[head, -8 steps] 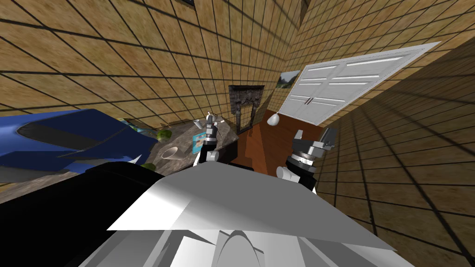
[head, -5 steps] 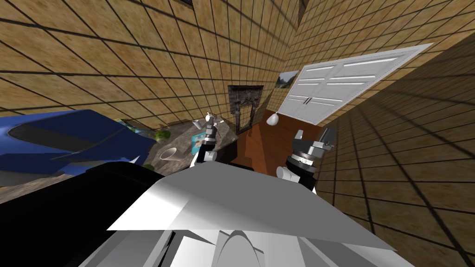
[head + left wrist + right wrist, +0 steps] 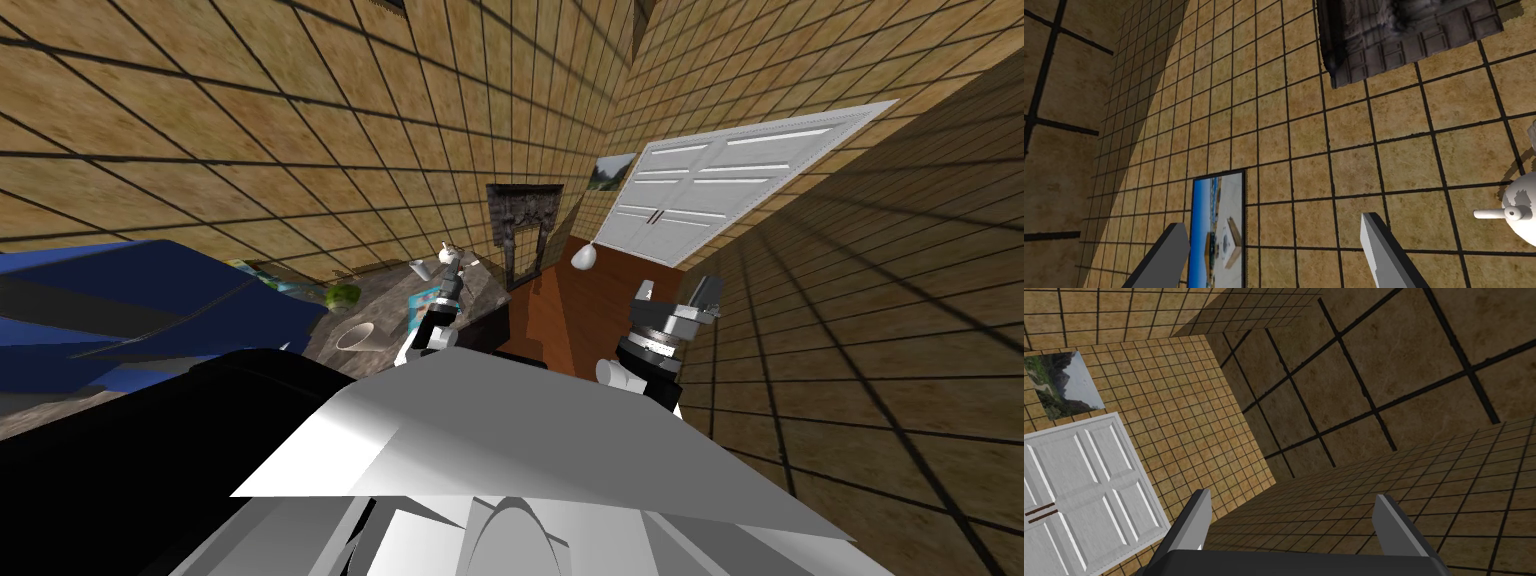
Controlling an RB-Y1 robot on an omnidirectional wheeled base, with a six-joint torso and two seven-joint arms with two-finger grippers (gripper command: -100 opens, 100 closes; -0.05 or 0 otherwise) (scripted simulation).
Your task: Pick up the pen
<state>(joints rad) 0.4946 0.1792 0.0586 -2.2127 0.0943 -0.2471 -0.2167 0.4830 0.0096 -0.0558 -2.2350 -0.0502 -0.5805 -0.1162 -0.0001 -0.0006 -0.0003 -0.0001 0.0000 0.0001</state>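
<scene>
Left pincer (image 3: 1274,223) spread over the mottled tabletop (image 3: 386,297). Right pincer (image 3: 1291,496) spread too, its blades flat and grey.

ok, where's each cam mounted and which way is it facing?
Head: on the head, steeply down-forward over a table; left claw, right claw show.
Left wrist: on that hand, along its open claw at a dark carved frame.
Right wrist: on that hand, along its open claw at a white door.
Shared: head and right wrist see the door.
</scene>
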